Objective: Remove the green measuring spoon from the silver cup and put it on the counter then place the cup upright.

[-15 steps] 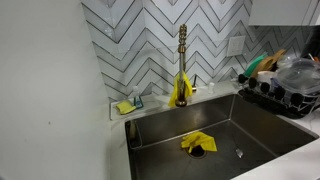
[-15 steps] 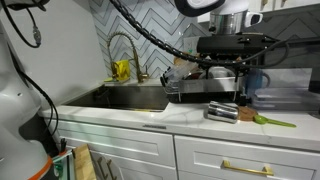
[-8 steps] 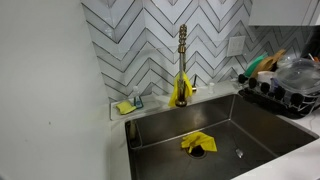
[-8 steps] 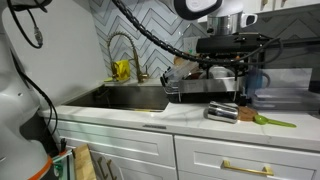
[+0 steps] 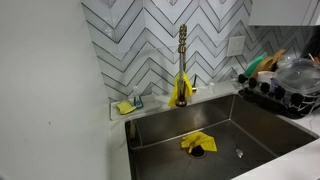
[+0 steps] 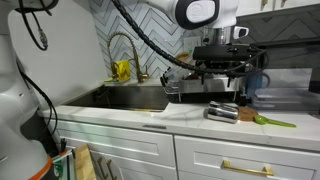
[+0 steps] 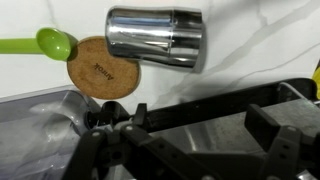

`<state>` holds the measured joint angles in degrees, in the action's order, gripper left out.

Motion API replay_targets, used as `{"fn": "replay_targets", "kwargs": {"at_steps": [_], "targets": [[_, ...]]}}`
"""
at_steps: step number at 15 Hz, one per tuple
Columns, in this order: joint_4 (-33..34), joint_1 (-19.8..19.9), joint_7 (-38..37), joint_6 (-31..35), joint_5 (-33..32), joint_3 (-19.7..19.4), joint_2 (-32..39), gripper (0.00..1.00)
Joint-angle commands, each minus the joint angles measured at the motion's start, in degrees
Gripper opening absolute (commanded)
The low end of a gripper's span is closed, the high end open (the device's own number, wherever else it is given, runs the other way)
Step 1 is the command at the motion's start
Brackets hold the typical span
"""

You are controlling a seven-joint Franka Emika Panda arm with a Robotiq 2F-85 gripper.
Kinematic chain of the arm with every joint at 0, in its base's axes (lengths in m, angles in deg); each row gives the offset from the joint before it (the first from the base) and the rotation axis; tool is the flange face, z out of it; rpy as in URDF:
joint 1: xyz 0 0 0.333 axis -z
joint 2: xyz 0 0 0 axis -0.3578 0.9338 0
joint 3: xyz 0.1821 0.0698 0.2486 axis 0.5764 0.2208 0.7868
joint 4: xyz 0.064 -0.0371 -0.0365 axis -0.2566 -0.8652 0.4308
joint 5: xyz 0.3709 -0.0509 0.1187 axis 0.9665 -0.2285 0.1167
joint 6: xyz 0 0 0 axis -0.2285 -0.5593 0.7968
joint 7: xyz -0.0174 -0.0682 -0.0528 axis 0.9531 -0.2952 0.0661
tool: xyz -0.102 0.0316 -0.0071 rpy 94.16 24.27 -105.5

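The green plastic measuring spoon [image 7: 42, 43] lies flat on the pale, faintly veined white-grey counter [image 7: 255, 28], outside the cup. In the wrist view its rounded glossy bowl sits just beside the rim of a round cork coaster [image 7: 104, 69] and its slim handle runs off the picture's edge. The shiny silver metal cup [image 7: 155, 38] is a smooth cylinder resting on its side, not upright. One end of it appears to overlap the edge of the coaster, though I cannot tell whether they touch.

In an exterior view the cup [image 6: 222, 111] lies near the front of the counter [image 6: 120, 117], with the spoon [image 6: 273, 122] a little apart from it on the same surface.

The black Robotiq gripper [image 6: 222, 86] hangs above and behind the cup without touching it. In the wrist view the gripper [image 7: 185, 135] shows its angular black linkages with the jaws spread wide and nothing held between them.

Beyond this, the brushed steel sink basin [image 6: 130, 97] is sunk into the counter. A tall curved brass faucet [image 5: 182, 48] stands behind it with a yellow cloth [image 5: 182, 92] draped over it. Another crumpled yellow cloth [image 5: 197, 143] lies on the basin floor. The wall [image 5: 130, 45] behind is covered in glossy grey chevron tiles, and a dark dish rack [image 5: 285, 92] stands beside the sink.
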<state>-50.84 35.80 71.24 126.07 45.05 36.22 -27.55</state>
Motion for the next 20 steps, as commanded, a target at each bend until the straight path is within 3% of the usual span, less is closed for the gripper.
{"fn": "replay_targets", "kwargs": {"at_steps": [1, 8, 12, 20], "targets": [[0.14, 0.14, -0.04, -0.15, -0.09, 0.12, 0.03, 1.00], [1.28, -1.41, -2.91, -8.61, -9.17, -0.14, 0.43, 1.00], [0.93, -2.84, -8.88, -6.32, -15.31, 0.04, 0.71, 1.00], [-2.03, -6.44, -29.09, -1.27, -24.79, 1.22, 0.10, 1.00]]}}
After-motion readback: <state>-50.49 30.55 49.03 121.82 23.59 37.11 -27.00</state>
